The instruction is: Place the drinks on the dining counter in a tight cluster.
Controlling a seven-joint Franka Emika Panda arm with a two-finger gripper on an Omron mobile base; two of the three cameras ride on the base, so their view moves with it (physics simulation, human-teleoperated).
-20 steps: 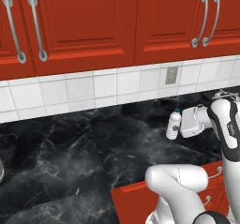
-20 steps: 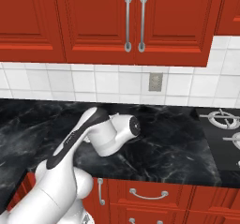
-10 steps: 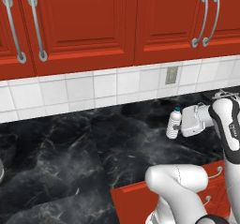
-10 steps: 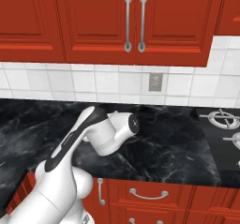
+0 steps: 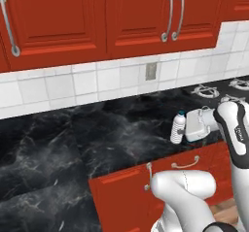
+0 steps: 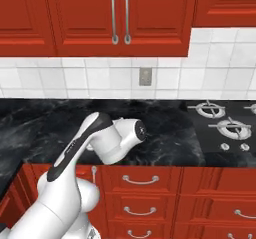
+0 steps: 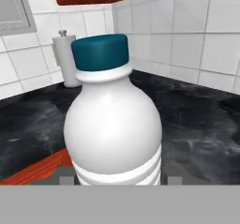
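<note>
I see the white bottle with a teal cap (image 5: 178,128) standing upright at the front edge of the black marbled counter (image 5: 73,139), toward its right end, just short of the stove burners (image 5: 206,91). My gripper (image 5: 187,129) is level with the bottle and reaches it from the right side. In the hand view the bottle (image 7: 112,129) stands right between the two dark fingertips (image 7: 65,175), its body spanning the gap from one to the other; I read the jaws as closed on the bottle. I cannot tell whether its base rests on the counter or is raised off it.

Behind the bottle in the hand view, a white paper towel roll (image 7: 65,59) stands against the tiled wall (image 7: 187,35).

Red wall cabinets (image 5: 97,17) hang above the counter, and an outlet (image 5: 151,71) sits in the tiles. In the right base view the arm (image 6: 95,143) hides the bottle.
</note>
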